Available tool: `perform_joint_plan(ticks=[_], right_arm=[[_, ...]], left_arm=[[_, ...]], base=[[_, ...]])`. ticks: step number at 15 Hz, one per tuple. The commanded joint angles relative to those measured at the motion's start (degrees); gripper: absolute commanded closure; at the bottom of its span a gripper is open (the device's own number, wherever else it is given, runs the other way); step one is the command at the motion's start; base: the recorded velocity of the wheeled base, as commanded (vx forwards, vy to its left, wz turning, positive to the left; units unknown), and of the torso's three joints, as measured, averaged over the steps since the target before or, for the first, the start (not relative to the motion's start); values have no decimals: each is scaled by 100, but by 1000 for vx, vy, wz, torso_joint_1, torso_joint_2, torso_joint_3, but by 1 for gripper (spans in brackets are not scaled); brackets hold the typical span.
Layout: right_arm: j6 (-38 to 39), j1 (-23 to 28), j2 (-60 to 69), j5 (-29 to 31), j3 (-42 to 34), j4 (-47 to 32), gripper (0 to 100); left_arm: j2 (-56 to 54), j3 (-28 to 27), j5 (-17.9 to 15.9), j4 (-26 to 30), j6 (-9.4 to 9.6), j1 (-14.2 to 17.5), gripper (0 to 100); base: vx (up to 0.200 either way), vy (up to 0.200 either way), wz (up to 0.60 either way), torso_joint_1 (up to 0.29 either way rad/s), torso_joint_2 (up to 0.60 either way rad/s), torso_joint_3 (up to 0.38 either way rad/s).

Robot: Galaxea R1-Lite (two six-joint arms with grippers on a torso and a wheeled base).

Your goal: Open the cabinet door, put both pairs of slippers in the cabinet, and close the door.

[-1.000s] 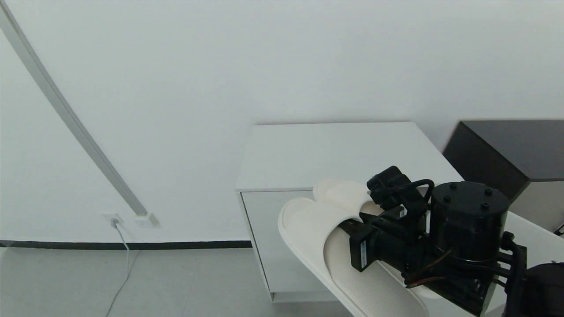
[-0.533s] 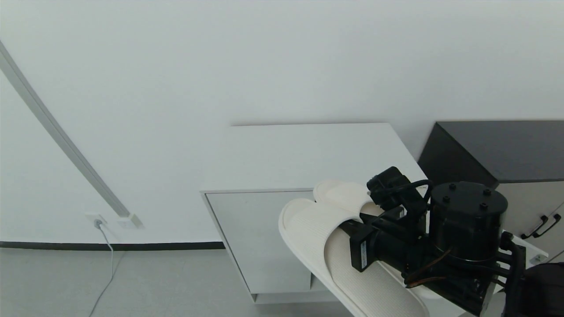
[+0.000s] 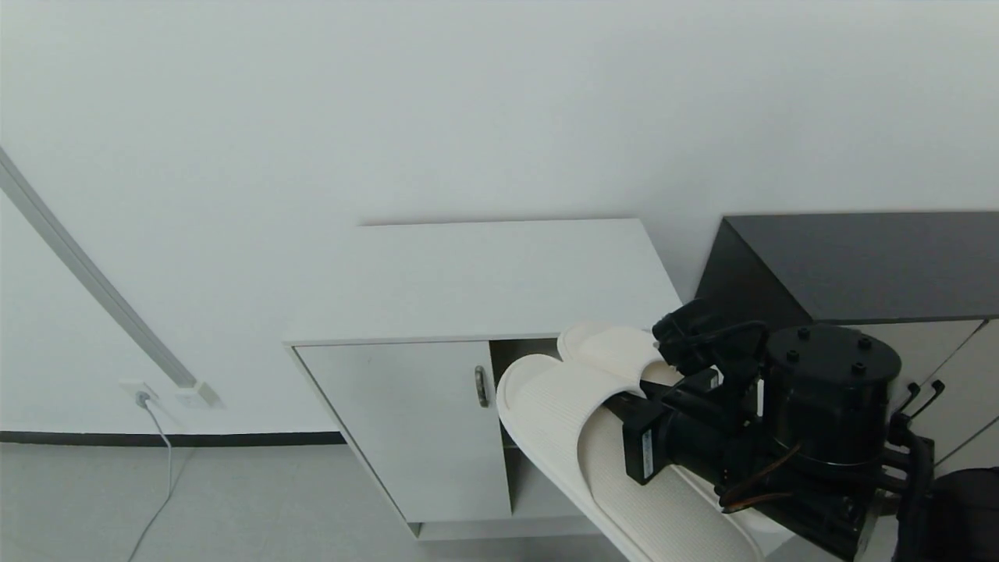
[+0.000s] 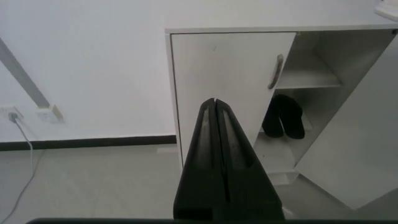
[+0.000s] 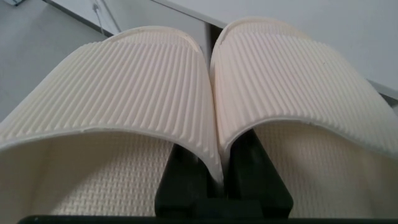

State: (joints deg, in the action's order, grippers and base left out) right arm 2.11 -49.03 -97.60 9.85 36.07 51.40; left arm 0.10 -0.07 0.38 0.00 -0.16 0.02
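Head view, lower right of frame: right gripper (image 3: 616,406) holds a pair of cream slippers (image 3: 562,406) side by side, toes aimed up and left toward the white cabinet (image 3: 484,273). Right wrist view shows one finger tucked under each ribbed strap. The jaws pinch the two adjoining strap edges together.

Cabinet sits centre frame against the white wall. Its left door (image 3: 406,421) is shut, with a small metal handle (image 3: 481,385) at its right edge. To the right of that door the compartment stands open, partly hidden behind the cream slippers.

Left wrist view: left gripper (image 4: 215,112) hangs in front of the shut door, apart from it, jaws pressed together on nothing. The right door (image 4: 348,149) is swung outward. Inside, a pair of black slippers (image 4: 283,117) stands on a lower shelf.

Right edge of head view: a dark-topped cabinet (image 3: 858,257) just beside the white one. Lower left: wall socket (image 3: 139,390) with a cable running down to the floor.
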Motion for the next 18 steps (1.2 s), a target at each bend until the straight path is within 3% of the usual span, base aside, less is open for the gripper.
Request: perform_joint_plan(ticks=[1,18], right_arm=[[0,-10,-14,-1,-4,11,100],[-18,-10,-58,-1,-30,11,100]], left_arm=[[-1,-1,6,0,-2,-2,100],[-1,-1,6,0,-2,-2,100]], base=[[0,0,0,0,0,0],[0,0,0,-12,26,14]])
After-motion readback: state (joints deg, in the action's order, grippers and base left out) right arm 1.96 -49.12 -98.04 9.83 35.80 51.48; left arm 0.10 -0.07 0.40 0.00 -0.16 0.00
